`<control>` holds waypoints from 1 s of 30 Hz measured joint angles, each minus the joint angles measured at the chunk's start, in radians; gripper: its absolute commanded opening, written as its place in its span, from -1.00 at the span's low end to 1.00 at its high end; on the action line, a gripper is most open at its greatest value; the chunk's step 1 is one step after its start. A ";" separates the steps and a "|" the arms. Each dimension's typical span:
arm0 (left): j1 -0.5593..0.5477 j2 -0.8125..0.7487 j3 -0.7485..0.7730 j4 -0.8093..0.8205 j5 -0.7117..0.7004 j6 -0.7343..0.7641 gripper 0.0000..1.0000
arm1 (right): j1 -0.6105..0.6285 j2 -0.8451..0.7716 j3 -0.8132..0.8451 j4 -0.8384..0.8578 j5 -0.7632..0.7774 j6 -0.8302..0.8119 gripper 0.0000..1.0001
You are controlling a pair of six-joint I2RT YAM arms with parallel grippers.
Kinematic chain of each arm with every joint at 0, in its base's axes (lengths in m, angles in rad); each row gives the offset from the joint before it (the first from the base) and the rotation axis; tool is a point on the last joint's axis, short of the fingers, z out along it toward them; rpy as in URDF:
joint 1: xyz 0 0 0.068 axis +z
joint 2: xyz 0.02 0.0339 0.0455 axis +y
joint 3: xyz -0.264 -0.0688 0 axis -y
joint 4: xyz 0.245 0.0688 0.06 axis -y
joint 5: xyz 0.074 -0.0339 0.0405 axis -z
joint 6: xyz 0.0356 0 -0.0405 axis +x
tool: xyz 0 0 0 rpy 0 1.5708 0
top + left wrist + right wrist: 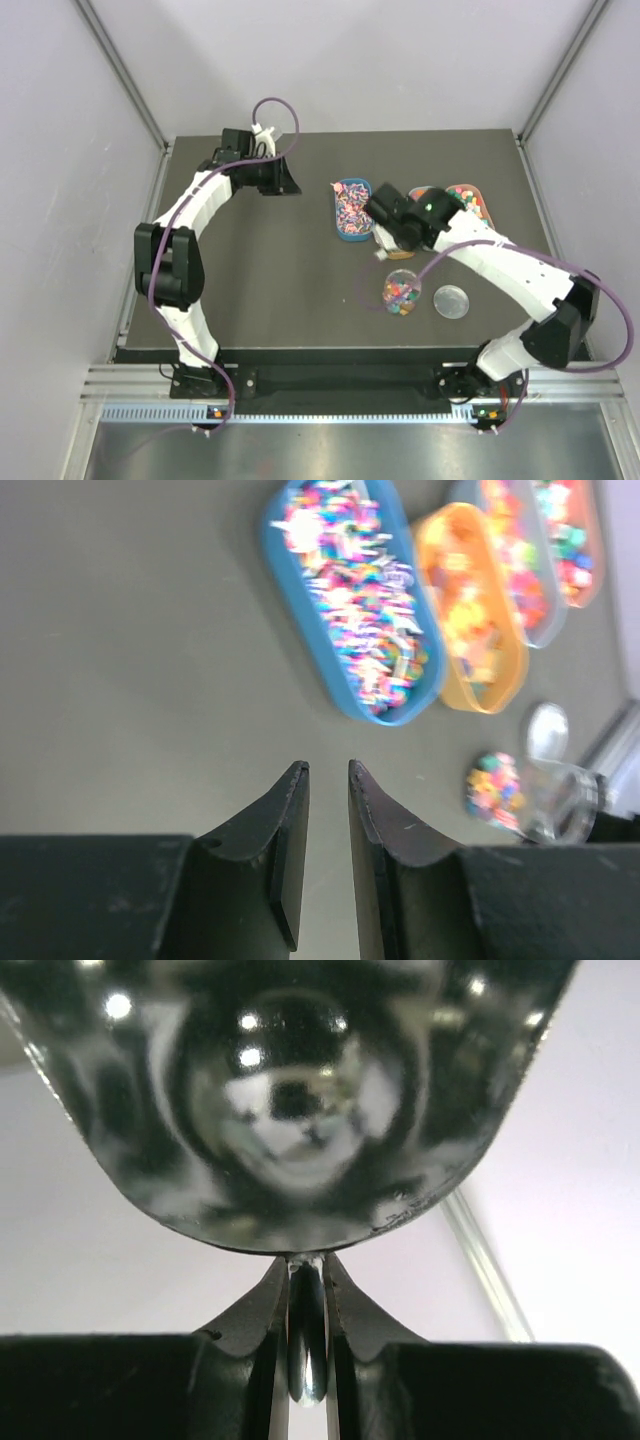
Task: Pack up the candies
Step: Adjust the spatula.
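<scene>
Multicoloured candies (352,595) fill a blue oval tray (300,600); more lie in the orange tray (470,615) beside it and in the two trays behind. A clear jar (401,291) holds some candies (493,785). My left gripper (328,770) hovers over bare table left of the trays, open, with nothing between its fingers. My right gripper (305,1265) is shut on the thin handle of the silver scoop (300,1100), whose bowl fills the right wrist view. In the top view the right gripper (388,238) sits over the trays right of the blue one.
The jar's round lid (451,301) lies flat just right of the jar. The orange tray (420,192) and a further tray (470,198) stand in a row at the back right. Grey walls enclose the dark table (260,290).
</scene>
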 measured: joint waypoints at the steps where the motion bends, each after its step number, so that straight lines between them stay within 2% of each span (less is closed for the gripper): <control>1: -0.003 -0.005 0.000 0.001 0.013 -0.006 -0.39 | -0.008 0.026 0.073 -0.002 -0.026 0.021 -1.00; 3: -0.014 -0.028 0.000 0.009 0.056 -0.025 -0.28 | -0.026 0.075 0.212 0.010 -0.101 0.084 -1.00; 5: -0.027 -0.054 0.005 0.027 0.097 -0.060 -0.04 | -0.045 0.117 0.320 0.016 -0.187 0.147 -1.00; 8: -0.043 -0.064 0.081 0.061 0.180 -0.152 -0.02 | -0.072 0.151 0.388 0.039 -0.319 0.248 -1.00; 15: -0.047 -0.049 0.225 0.183 0.306 -0.323 -0.06 | -0.105 0.203 0.348 0.040 -0.487 0.363 -1.00; 23: -0.125 0.011 0.207 0.094 0.305 -0.243 -0.07 | -0.193 0.325 0.437 0.045 -0.619 0.437 -1.00; 30: -0.213 0.014 0.194 0.011 0.239 -0.127 -0.12 | -0.198 0.332 0.477 0.043 -0.663 0.472 -1.00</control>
